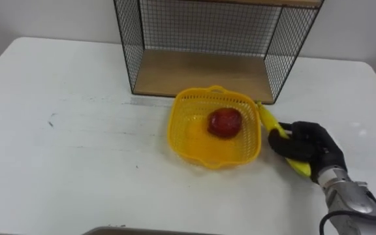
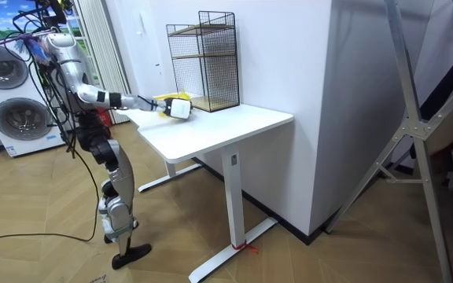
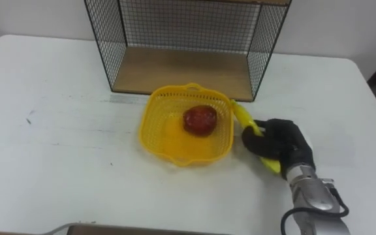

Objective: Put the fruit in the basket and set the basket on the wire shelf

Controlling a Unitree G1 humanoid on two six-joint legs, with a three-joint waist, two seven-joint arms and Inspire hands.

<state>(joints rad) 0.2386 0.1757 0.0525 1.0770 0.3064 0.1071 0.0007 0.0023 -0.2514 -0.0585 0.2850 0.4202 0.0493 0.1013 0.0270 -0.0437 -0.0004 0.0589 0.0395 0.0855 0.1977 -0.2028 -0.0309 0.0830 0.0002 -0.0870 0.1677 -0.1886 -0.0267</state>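
A yellow plastic basket sits on the white table in front of the wire shelf. A red apple lies inside the basket. Just right of the basket a yellow banana is held in my right hand. My right hand, in a black glove, has its fingers curled round the banana's near half. In the room view the right hand reaches over the table by the wire shelf.
The white table spreads wide to the left of the basket. The shelf's wooden bottom board lies just behind the basket. I stand at the table's end at the room view's left, with washing machines behind me.
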